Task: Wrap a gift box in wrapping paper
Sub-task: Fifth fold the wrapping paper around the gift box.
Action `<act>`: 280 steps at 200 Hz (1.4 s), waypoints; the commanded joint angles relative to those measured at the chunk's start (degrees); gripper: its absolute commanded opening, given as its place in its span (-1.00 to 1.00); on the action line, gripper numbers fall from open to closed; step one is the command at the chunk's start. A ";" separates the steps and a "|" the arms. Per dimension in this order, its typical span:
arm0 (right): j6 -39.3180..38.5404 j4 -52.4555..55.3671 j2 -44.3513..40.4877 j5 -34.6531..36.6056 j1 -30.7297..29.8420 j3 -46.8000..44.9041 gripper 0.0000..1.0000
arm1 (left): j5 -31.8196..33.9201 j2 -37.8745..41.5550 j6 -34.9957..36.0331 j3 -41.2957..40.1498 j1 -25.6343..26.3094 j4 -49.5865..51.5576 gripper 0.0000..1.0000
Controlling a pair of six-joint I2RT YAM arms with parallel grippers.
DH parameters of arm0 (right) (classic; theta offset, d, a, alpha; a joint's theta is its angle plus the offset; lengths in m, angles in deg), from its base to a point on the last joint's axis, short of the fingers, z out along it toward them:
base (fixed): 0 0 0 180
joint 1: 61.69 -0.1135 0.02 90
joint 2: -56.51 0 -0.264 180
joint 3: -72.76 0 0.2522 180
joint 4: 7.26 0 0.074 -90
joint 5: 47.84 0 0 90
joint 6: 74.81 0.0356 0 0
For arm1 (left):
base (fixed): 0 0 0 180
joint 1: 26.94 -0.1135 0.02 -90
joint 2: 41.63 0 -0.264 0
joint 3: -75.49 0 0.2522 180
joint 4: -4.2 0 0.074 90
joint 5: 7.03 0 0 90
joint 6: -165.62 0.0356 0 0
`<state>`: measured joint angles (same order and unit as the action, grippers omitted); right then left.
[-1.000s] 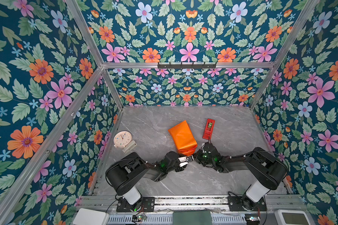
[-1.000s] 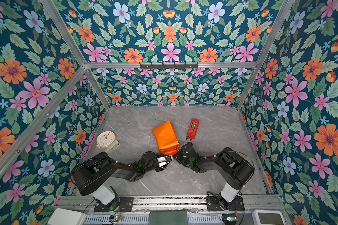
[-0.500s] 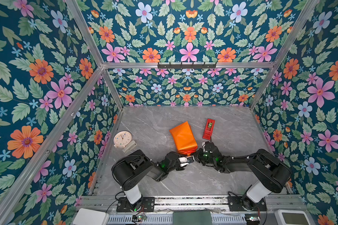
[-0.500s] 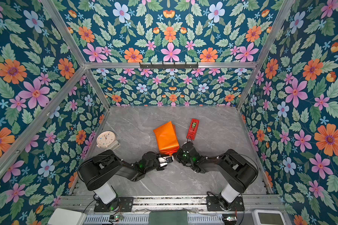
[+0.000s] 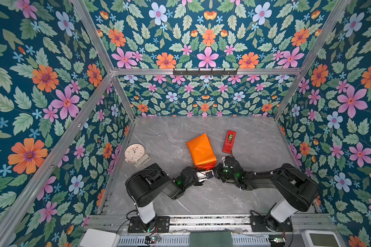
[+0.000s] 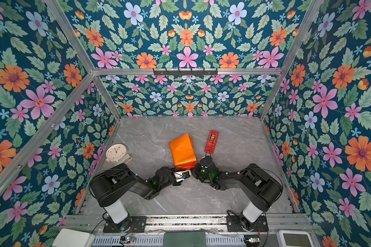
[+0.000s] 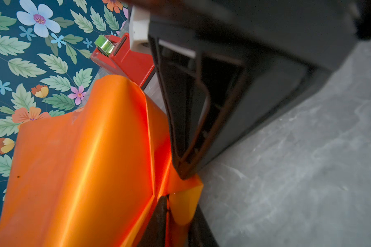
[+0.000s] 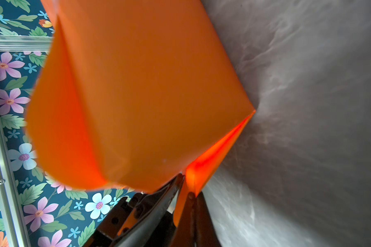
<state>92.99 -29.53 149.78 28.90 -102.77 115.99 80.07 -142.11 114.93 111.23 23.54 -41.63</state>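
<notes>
Orange wrapping paper (image 5: 200, 150) bundle mid-frame on grey table (image 5: 255, 139), lower flaps pinched in narrow left fingers (image 7: 160, 216) and closed right fingers (image 8: 156, 203); red tape dispenser (image 5: 229, 141) upper right of it.

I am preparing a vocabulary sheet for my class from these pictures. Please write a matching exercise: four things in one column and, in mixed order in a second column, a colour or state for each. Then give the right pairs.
Column 1
1. paper
2. tape dispenser
3. clock
4. right gripper

Column 2
a. red
b. shut on a folded corner of the paper
c. glossy orange
d. pale, with a round dial

Pairs: 1-c, 2-a, 3-d, 4-b
</notes>
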 commanded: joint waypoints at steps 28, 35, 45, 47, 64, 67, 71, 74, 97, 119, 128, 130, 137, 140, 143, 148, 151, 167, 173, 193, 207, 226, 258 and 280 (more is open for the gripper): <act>0.38 -1.54 0.22 0.25 -0.09 0.37 -1.00 | -0.36 -0.15 0.48 -0.35 0.03 -1.73 -0.79; 0.35 -1.54 0.19 0.25 -0.06 0.42 -1.00 | -0.30 -0.15 0.43 -0.45 -0.03 -1.82 -0.83; 0.34 -1.46 0.15 0.34 -0.07 0.41 -1.00 | -0.27 -0.14 0.45 -0.61 -0.02 -1.99 -0.89; 0.31 -1.42 0.13 0.34 -0.06 0.41 -1.00 | -0.27 -0.14 0.45 -0.66 -0.03 -2.05 -0.90; 0.17 -1.06 -0.11 0.59 0.02 0.31 -1.00 | -0.53 -0.06 0.18 -0.95 -0.02 -2.58 -1.00; 0.16 -0.94 -0.24 0.67 0.00 0.24 -1.00 | -0.65 -0.06 0.19 -0.97 -0.03 -2.63 -1.00; 0.08 -0.77 -0.40 0.75 0.07 0.19 -1.00 | -0.77 -0.06 0.08 -1.05 0.01 -2.71 -1.00; 0.03 -0.63 -0.58 0.77 0.18 0.19 -1.00 | -0.84 -0.06 0.07 -1.06 -0.02 -2.72 -1.00; -0.58 1.44 -2.33 1.45 0.88 -0.59 -0.79 | -1.27 -0.06 -0.15 -1.50 -0.02 -3.06 -1.00; -2.21 4.58 -5.31 1.65 2.25 -1.54 -0.58 | -2.47 0.03 -0.32 -1.74 -0.03 -3.16 -1.00; -3.30 6.63 -7.09 1.82 2.97 -2.01 -0.51 | -3.06 -0.06 -0.42 -1.89 -0.03 -3.29 -1.00; -3.56 7.12 -7.52 1.83 3.21 -2.11 -0.50 | -3.14 -0.10 -0.49 -1.93 -0.03 -3.37 -1.00; -4.53 9.08 -9.18 2.07 3.86 -2.43 -0.44 | -3.18 -0.19 -0.73 -2.25 -0.03 -4.18 -1.00; -5.18 10.04 -10.03 2.28 4.08 -2.44 -0.41 | -3.17 -0.35 -0.88 -2.43 -0.03 -4.73 -1.00; -5.80 10.97 -10.84 2.52 4.28 -2.43 -0.39 | -3.09 -0.47 -1.06 -2.67 -0.03 -5.43 -1.00; -7.14 13.20 -12.33 3.04 4.53 -2.34 -0.35 | -3.00 -0.65 -1.41 -3.16 -0.03 -6.88 -1.00; -7.79 14.90 -13.26 3.37 4.67 -2.11 -0.32 | -2.99 -0.72 -1.57 -3.51 0.05 -7.80 -1.00; -13.62 23.51 -17.52 5.91 4.96 0.63 -0.15 | -2.57 -1.28 -2.65 -5.14 -0.03 -13.46 -1.00; -15.64 26.61 -18.74 7.16 4.96 1.99 -0.10 | -2.31 -1.52 -2.89 -5.56 -0.02 -14.81 -1.00; -20.48 31.88 -20.81 10.21 5.01 5.29 0.08 | -2.11 -1.85 -3.44 -5.89 -0.03 -15.96 -1.00; -24.42 34.00 -20.13 11.47 5.09 8.14 0.23 | -2.11 -2.08 -3.82 -5.89 -0.03 -16.40 -1.00; -28.25 36.70 -16.79 10.74 5.26 13.53 0.40 | -2.28 -2.17 -4.17 -5.89 0.01 -17.04 -1.00; -32.92 38.63 -10.27 9.96 5.40 20.10 0.49 | -1.98 -2.68 -4.32 -5.98 0.01 -17.61 -1.00; -34.47 39.04 -6.50 9.48 5.37 22.00 0.49 | -2.24 -2.70 -4.95 -5.98 0.01 -17.93 -1.00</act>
<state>62.96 6.67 140.49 38.24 -97.42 136.36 78.28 -144.78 111.28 105.24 23.52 -56.65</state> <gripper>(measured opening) 0.745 0.050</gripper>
